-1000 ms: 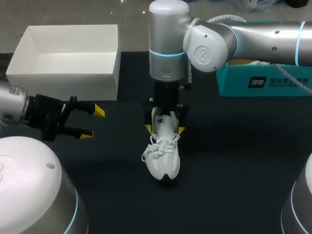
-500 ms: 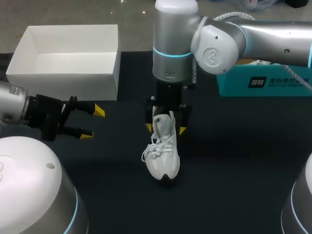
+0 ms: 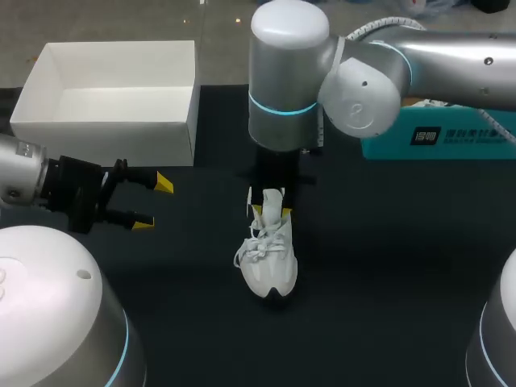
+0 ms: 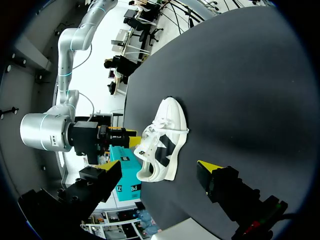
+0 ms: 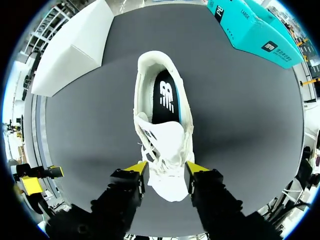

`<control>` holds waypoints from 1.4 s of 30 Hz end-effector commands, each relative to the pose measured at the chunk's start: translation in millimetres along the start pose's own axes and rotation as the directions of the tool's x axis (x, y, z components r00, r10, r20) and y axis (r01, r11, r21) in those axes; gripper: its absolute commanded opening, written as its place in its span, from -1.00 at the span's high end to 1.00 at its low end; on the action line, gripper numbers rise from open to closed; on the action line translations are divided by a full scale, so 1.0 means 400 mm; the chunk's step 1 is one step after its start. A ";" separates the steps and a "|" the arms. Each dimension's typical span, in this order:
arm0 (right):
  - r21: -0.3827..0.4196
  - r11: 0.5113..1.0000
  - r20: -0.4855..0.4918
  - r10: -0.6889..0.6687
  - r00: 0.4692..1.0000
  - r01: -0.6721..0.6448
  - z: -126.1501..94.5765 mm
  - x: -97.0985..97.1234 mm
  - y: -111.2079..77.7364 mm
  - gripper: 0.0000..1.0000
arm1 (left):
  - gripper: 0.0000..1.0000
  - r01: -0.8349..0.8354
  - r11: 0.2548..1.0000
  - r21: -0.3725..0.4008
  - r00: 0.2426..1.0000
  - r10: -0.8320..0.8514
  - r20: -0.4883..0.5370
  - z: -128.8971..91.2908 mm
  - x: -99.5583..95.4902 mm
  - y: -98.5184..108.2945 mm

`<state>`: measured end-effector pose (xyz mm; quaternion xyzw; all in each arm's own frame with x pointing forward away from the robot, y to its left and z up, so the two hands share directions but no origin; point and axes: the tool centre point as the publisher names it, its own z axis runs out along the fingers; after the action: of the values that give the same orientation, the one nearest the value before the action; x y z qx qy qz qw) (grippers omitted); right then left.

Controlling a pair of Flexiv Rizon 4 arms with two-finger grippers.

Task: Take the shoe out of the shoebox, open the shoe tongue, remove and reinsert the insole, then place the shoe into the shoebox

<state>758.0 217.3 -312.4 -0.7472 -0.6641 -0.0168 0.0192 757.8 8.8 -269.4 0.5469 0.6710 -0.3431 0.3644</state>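
While the white shoe point(image 3: 270, 258) sits upright on the tabletop point(image 3: 387, 266), right jaws are closing around its tongue; left jaws gape wide, empty, near the shoebox point(image 3: 105, 141).

You're in a robot lab, prob. a test room. Two big silver robot arms, the left arm point(image 3: 24, 173) & the right arm point(image 3: 451, 56), w/ glowing blue rings, reach over one black table point(image 3: 387, 266). On it you've got an open white box point(image 3: 113, 97), a teal box point(image 3: 439, 137) & one shoe point(image 3: 270, 258), set out like a test.
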 end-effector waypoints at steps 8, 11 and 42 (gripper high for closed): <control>-0.014 0.998 -0.018 -0.057 0.998 0.057 0.019 0.048 -0.006 1.00 | -1.00 0.000 1.000 -0.001 1.000 0.000 -0.005 0.000 -0.002 -0.001; -0.009 0.998 -0.021 -0.059 0.998 0.059 0.030 0.052 0.003 1.00 | -1.00 0.000 1.000 -0.001 1.000 0.000 -0.005 0.000 -0.002 -0.001; -0.041 0.999 0.045 -0.012 0.999 0.014 0.039 0.013 0.093 1.00 | -1.00 0.000 1.000 -0.001 1.000 0.000 -0.005 0.000 -0.002 -0.001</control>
<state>802.3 224.7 -335.7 -0.7431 -0.6692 -0.0073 -0.0066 757.8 8.8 -269.4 0.5470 0.6710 -0.3431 0.3644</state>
